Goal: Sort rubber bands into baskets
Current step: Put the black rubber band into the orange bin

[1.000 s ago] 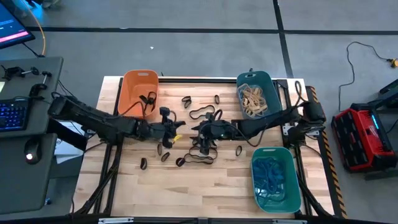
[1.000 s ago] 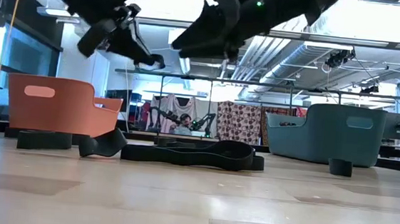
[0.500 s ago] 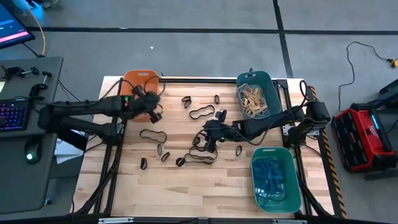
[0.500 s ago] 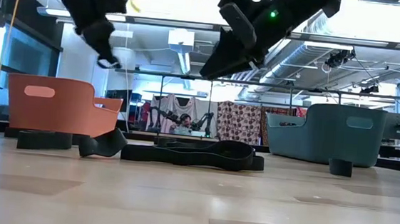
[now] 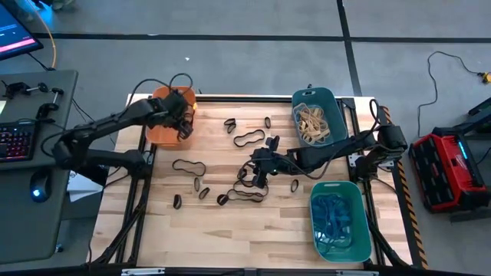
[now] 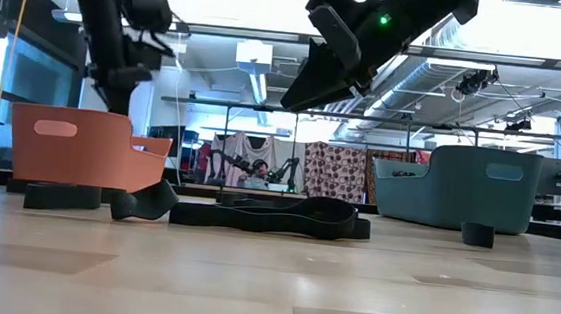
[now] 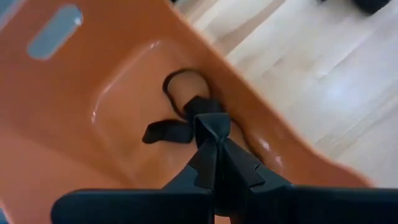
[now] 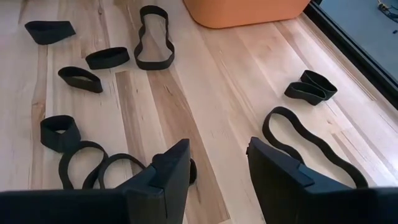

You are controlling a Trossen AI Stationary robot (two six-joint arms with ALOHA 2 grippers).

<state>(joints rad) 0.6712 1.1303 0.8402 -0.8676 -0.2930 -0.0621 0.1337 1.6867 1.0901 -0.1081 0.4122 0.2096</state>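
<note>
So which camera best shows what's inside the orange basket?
The left wrist view: it looks straight into the orange basket, showing black rubber bands on its floor. The high view has the left arm covering it, the low view shows only its outer wall, the right wrist view just a corner.

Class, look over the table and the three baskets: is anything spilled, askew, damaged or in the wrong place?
Nothing stands out. Black rubber bands lie loose on the table, awaiting sorting. The tan bands fill the teal basket, the blue bands the green basket, and black ones sit in the orange basket.
</note>
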